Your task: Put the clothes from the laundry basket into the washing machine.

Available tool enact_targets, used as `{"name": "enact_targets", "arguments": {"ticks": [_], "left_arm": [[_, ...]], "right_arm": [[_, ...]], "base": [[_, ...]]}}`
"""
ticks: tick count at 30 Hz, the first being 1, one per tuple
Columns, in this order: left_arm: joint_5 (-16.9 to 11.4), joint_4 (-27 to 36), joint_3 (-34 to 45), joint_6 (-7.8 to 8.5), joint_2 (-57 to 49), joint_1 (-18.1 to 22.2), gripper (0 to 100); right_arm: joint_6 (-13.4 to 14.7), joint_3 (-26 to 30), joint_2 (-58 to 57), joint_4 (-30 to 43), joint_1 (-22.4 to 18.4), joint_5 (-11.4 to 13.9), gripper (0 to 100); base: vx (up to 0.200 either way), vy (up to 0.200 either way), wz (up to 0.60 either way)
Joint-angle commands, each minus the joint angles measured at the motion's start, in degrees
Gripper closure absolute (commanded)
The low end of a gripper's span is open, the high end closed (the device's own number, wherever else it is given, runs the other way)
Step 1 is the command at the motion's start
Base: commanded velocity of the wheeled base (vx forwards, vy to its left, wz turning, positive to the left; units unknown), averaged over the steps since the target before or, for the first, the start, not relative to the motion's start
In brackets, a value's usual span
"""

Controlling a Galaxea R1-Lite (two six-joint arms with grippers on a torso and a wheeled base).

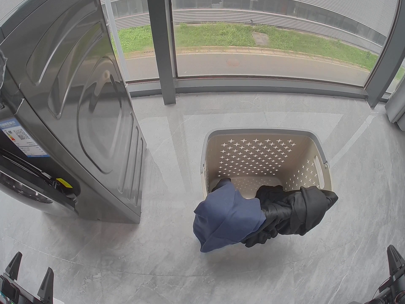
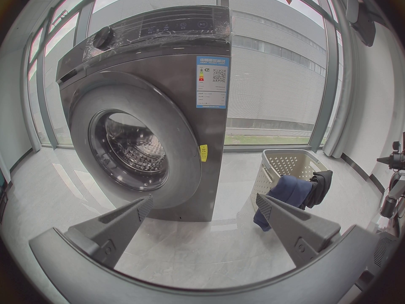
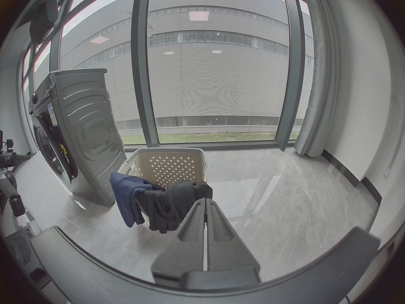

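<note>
Currently, left tool [image 2: 203,198] wide, right tool [image 3: 206,201] closed empty, clothes [image 1: 228,218] draped over laundry basket [image 1: 261,131]

Your floor [image 1: 105,254] is pale grey polished stone, glossy enough to mirror the window light. Two items stand directly on it. The washing machine [image 1: 84,106] stands on the left side, its rear toward the far window edge and its flat side panel facing the basket. The laundry basket [image 1: 261,132] stands upright near the middle, apart from the machine, with bare floor between them. A window post [image 1: 162,43] meets the far edge, and a curtain [image 1: 396,106] hangs at the far right corner.
</note>
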Motion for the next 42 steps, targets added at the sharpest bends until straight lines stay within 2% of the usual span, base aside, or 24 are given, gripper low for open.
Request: {"name": "enact_targets", "arguments": {"ticks": [1,4,28,35,42], "left_arm": [[0.02,-0.01,0.92,0.05,-0.70,0.00,0],[-0.07,-0.01,0.92,0.05,-0.70,0.00,0],[-0.07,-0.01,0.92,0.05,-0.61,-0.08,0],[-0.07,0.07,1.01,0.05,-0.70,0.00,0],[-0.07,0.07,0.92,0.05,-0.70,0.00,0]], "right_arm": [[-0.01,0.92,-0.66,0.01,-0.04,0.01,100],[-0.01,0.92,-0.66,0.01,-0.04,0.01,100],[-0.01,0.92,-0.66,0.01,-0.04,0.01,100],[-0.01,0.92,-0.66,0.01,-0.04,0.01,100],[-0.01,0.92,-0.66,0.01,-0.04,0.01,100]], "base": [[0.000,0.000,0.00],[0.000,0.000,0.00],[0.000,0.200,0.00],[0.000,0.000,0.00],[-0.200,0.000,0.00]]}}
